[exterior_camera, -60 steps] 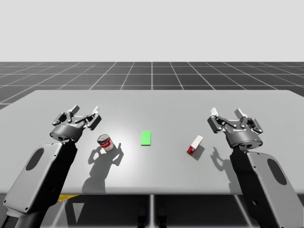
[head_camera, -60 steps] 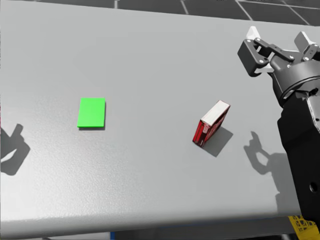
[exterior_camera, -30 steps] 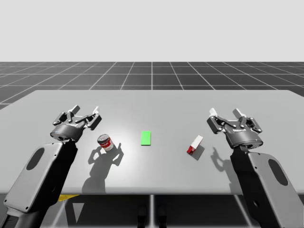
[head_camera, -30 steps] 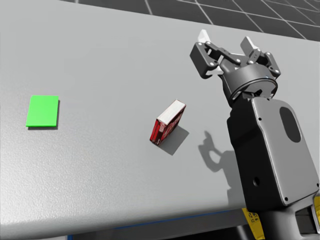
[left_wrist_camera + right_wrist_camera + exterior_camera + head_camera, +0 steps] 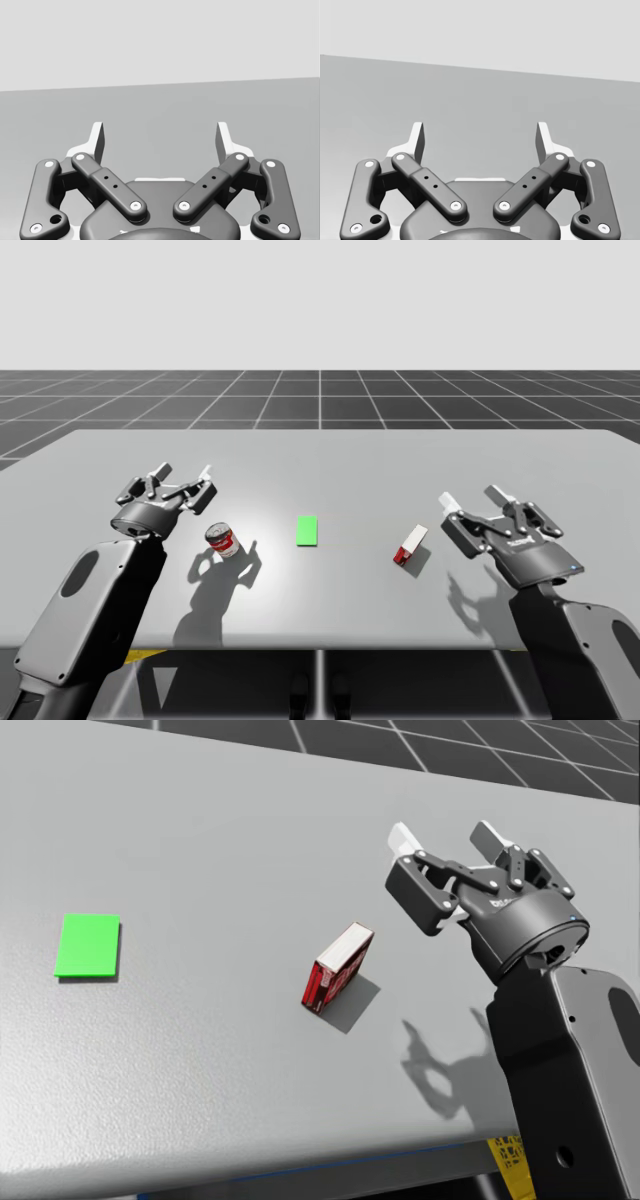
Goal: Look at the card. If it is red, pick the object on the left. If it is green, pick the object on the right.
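- Green card (image 5: 307, 530), flat at middle of tabletop (image 5: 330, 455), signalling the right-hand object.
- Red box (image 5: 410, 544), right of card, resting on tabletop, ungrasped; entire pick left.
- Right claw (image 5: 474, 502) near box, apart from it, fingers spread, empty.
- Left claw (image 5: 182, 478) beside red can (image 5: 222, 539), fingers spread.
- One card, one box, one can, two claws.

Left arm (image 5: 85, 615), right arm (image 5: 565, 1050): lt-grey shells, dark oval insets. Left gripper (image 5: 160, 137), right gripper (image 5: 480, 137): dark-grey linkages, silver screws, white tips.
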Robot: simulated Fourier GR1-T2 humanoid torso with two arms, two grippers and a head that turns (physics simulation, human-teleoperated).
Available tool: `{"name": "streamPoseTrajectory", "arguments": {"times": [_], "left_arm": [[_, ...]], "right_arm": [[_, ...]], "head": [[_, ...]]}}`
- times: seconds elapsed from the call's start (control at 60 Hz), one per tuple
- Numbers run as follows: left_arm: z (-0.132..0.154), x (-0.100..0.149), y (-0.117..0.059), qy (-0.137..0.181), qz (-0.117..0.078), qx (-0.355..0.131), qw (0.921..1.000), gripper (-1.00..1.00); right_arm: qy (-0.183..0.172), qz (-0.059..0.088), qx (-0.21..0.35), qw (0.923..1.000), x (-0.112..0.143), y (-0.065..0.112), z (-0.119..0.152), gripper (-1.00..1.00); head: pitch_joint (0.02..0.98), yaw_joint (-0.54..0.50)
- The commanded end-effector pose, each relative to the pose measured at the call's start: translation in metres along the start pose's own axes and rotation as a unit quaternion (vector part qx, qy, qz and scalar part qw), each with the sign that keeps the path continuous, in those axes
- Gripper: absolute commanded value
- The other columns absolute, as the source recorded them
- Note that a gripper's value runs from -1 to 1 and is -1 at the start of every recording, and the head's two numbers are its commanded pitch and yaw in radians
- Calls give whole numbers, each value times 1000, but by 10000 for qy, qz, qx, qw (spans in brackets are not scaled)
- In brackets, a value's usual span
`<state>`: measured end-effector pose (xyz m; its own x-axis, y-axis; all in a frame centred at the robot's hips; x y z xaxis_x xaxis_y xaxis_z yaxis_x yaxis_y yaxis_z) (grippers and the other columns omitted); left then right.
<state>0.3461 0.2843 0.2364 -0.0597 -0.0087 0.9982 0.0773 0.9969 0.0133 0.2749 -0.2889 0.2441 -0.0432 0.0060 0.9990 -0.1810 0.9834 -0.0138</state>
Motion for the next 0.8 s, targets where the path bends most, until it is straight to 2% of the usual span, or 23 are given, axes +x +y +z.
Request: {"name": "streamPoseTrajectory", "arguments": {"times": [0.017,0.05,0.1,0.217,0.283,0.333,0.517,0.583,0.717,0.8], "left_arm": [[0,-2,0,20,-9,2,10000,-1000],[0,-2,-1,27,-5,3,10000,-1000],[0,-3,-1,32,-6,7,10000,-1000],[0,-3,-2,35,-8,7,10000,-1000],[0,-3,-2,31,-12,2,10000,-1000],[0,-3,-2,31,-12,2,10000,-1000],[0,-3,-2,31,-11,2,10000,-1000],[0,-3,-2,15,-25,-7,10000,-1000],[0,-3,-2,1,-31,-8,10000,-1000],[0,-3,-2,-4,-34,-6,10000,-1000]], "right_arm": [[221,168,561,9980,-14,3,23,-1000],[255,223,651,9973,-19,1,28,-1000],[329,201,785,9962,-23,0,34,-1000],[454,266,1178,9916,-36,0,45,-1000],[483,395,1469,9872,-49,0,50,-1000],[526,380,1636,9844,-55,1,52,-1000],[619,651,2132,9729,-75,8,56,-1000],[668,746,2129,9719,-81,11,54,-1000],[807,754,2019,9732,-92,13,47,-1000],[896,711,1987,9734,-97,13,42,-1000]], "head": [[849,-337],[849,-339],[849,-339],[849,-342],[848,-345],[847,-346],[843,-345],[842,-344],[841,-344],[842,-344]]}}
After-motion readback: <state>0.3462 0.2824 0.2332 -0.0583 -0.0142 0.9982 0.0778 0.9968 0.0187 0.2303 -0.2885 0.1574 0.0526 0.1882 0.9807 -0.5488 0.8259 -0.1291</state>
